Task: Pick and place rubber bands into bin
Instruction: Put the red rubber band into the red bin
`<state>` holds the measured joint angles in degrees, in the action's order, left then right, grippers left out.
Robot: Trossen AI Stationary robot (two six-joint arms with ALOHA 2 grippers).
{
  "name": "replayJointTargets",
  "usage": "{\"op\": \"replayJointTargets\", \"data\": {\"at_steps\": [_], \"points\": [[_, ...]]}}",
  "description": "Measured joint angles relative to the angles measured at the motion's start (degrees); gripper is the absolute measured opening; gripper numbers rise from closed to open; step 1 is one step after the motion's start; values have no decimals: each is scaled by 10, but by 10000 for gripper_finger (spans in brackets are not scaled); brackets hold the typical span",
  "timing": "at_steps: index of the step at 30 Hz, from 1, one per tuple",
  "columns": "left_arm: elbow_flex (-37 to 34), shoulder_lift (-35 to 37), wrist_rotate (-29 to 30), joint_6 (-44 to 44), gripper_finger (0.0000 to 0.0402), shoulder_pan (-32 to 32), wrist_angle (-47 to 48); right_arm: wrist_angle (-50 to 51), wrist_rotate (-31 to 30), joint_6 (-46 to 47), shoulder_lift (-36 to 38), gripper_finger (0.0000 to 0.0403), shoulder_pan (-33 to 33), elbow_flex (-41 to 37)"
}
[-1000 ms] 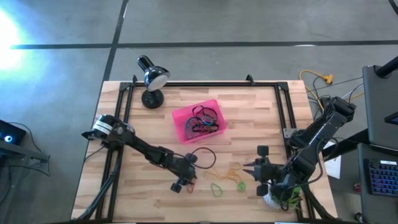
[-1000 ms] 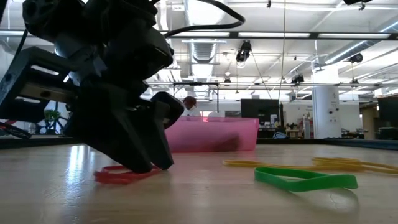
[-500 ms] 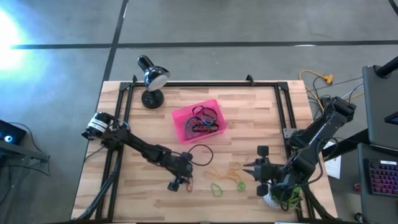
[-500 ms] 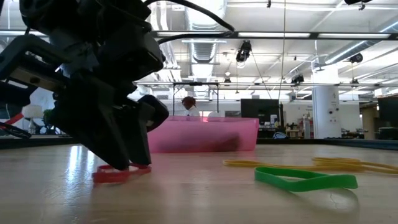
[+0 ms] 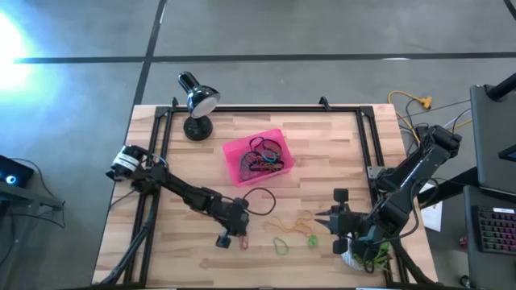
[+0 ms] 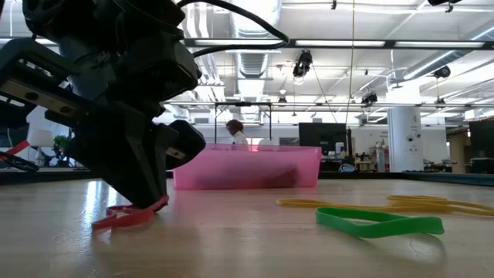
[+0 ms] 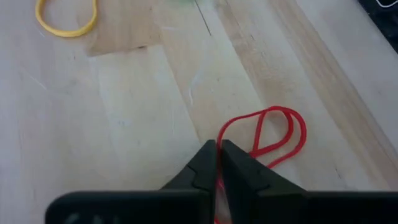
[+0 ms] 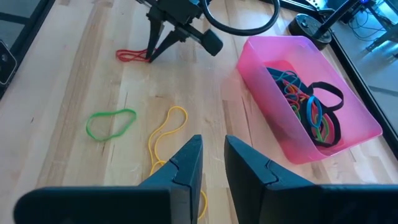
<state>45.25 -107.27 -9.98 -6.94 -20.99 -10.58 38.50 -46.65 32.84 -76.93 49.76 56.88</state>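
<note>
Since a sec ago, left claw has snapped closed on red rubber band on counter, approx 7 o'clock from pink bin. Right claw waits at 4 o'clock w/ fingers slightly apart, holding nothing.

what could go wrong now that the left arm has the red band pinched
The left gripper is shut on only one strand of the red band, so it may slip out on lifting. The trailing loop could also catch the bin wall instead of dropping inside, since the bin already holds a tangle of bands.
</note>
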Motion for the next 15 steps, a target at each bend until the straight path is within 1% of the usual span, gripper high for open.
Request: {"op": "replayJointTargets", "data": {"at_steps": [4, 8, 12, 15], "points": [[5, 8, 3, 2, 1, 0, 1, 0, 0, 0, 0, 57, 0, 0], [9, 41, 13, 22, 1, 0, 4, 0, 0, 0, 0, 57, 0, 0], [7, 92, 62, 61, 0, 0, 27, 0, 0, 0, 0, 57, 0, 0], [7, 144, 118, 97, 0, 0, 15, 1, 0, 0, 0, 57, 0, 0]]}}
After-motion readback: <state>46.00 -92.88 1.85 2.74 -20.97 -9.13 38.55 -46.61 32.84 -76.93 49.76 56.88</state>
